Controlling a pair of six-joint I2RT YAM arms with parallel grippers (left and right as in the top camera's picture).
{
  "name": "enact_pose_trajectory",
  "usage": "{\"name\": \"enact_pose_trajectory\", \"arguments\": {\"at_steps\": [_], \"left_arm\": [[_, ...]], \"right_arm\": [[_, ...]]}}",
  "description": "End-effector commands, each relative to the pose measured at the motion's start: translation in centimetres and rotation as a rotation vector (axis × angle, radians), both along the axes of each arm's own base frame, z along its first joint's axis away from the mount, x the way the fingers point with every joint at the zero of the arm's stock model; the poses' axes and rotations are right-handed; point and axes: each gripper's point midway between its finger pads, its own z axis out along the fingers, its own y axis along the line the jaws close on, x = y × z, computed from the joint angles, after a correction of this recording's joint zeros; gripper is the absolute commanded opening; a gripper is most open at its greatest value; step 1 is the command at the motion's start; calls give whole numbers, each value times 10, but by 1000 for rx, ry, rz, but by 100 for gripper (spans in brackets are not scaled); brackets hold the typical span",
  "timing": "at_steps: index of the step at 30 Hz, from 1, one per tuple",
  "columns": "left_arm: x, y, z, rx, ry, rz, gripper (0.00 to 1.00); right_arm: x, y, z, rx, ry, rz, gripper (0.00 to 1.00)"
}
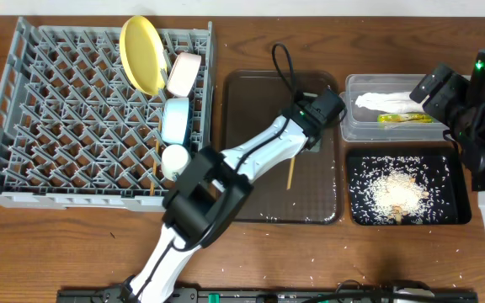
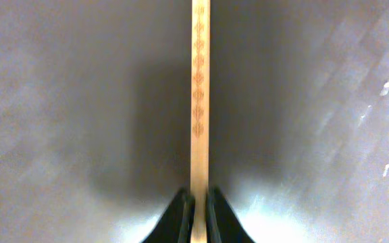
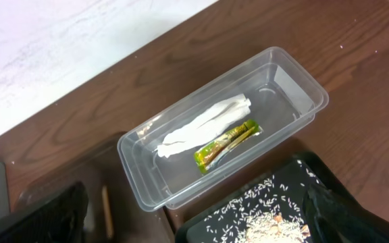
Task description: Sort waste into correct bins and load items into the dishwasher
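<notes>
The left fingers (image 2: 174,219) are closed tight on one end of a wooden chopstick (image 2: 200,101), which is held up just over the brown tray (image 1: 251,202) in the middle of the worktop (image 1: 57,244) (the overhead view shows its free end poking out below the wrist, toward the tray's near edge). The right fingers (image 3: 53,216) are spread wide with nothing between them, hanging above the clear tub (image 3: 140,182) at the far right. In that tub lie a crumpled white tissue (image 3: 204,125) and, just beside it, a green-and-orange wrapper (image 3: 227,142). The black tray (image 1: 356,215) in front of the tub holds a heap of rice (image 1: 394,192) with loose grains scattered around it. On the left, the grey rack (image 1: 23,109) carries along its right side a yellow plate (image 1: 143,52) on edge, a pink-sided bowl (image 1: 183,74), a blue bowl (image 1: 176,119), a white cup (image 1: 175,160) and a second chopstick (image 1: 154,168) beside the cup.
</notes>
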Motion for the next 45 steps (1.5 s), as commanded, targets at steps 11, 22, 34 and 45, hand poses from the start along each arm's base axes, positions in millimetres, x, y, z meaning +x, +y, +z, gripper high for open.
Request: {"name": "enact_pose_trajectory", "arguments": {"at_steps": [11,22,34,45], "left_arm": [[-68,35,34,17,307,-144,8],[-53,83,92,0,282,-104,8],[-61,98,86,9,354,-79,8],[-85,101,59,57,437,-97,8]], "right_arm": [[0,-2,-1,5,1,-14,99],[0,-2,-1,5,1,-14,99],[0,-2,-1,5,1,-14,99],[0,-2,-1,5,1,-14,99]]}}
